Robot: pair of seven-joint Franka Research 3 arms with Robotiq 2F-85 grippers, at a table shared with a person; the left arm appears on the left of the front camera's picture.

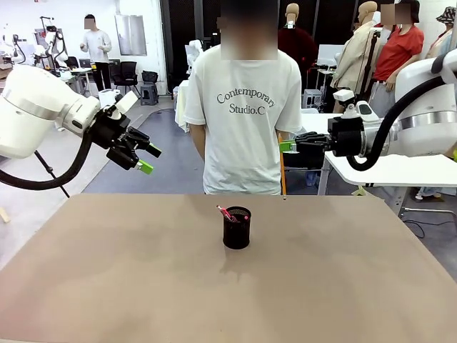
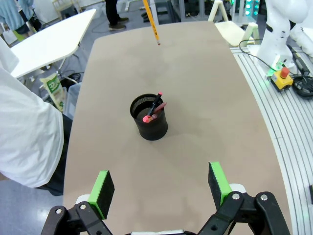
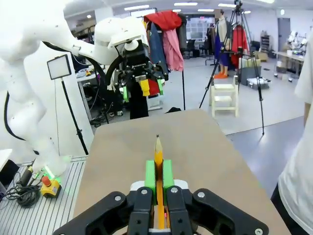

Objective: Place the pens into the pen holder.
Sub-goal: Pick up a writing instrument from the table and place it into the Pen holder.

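Green pads mark my left hand (image 1: 148, 158), which hangs above the counter's (image 1: 107, 271) left side in the front view, at about ten o'clock from the pen holder (image 1: 237, 227), fingers spread wide and released with nothing between them. From its wrist camera I see the two pads (image 2: 103, 187) standing far apart, and the black mesh pen holder (image 2: 149, 117) upright on the tan counter between them, farther off. Inside the holder lean the black pen with pink-red ends (image 2: 152, 108) and the dark red-brown pen (image 2: 157, 108), their tops tipped toward the rim. In the front view the holder sits near the counter's middle, with a person in a white printed shirt (image 1: 243, 121) standing at twelve o'clock behind it at the far edge. At about two o'clock from the holder, my right hand (image 1: 288, 146) is up in the air, clenched on the yellow-orange pencil (image 3: 158, 169). Its wrist camera shows the pencil pinched between the pressed-together green pads (image 3: 150, 177), dark tip pointing up.
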